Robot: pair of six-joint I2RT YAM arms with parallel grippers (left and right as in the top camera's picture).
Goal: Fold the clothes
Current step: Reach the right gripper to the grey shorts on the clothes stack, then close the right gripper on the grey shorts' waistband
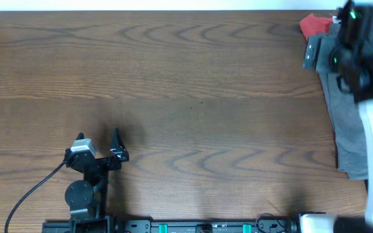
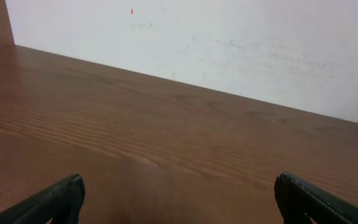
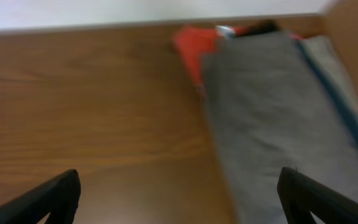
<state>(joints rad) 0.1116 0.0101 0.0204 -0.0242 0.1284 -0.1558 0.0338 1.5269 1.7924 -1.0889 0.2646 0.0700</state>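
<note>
Two grippers checked. Lower left of overhead frame: left gripper [image 1: 98, 144] sits low nr the base over bare table [image 1: 206, 84]. Its wrist view shows the fingers spread wide, tips at both bottom corners, nothing between. Judged idle, as no cloth lies on its side.

Centre of frame: wood only.

Upper right down the right edge: the clothes lie stacked by the table edge.
- Top layer is the grey shorts [image 1: 350, 129], running down the right side.
- A red T-shirt [image 1: 315, 24] pokes out at the top corner from under them.
- A navy strip [image 3: 335, 99] runs along the shorts' right side in the right wrist view.
- Overhead, the stack is partly hidden by the arm. The wrist pic is blurred, so no pocket or waistband detail can be read.

Right gripper [image 3: 179, 198] hangs above the stack's left margin, fingers wide apart, holding nothing. No contact w/ cloth seen. Judged posed for a first pick of the shorts, they being the top item.

Task not begun, no fold made. Risk: pinching 2 layers at once.
</note>
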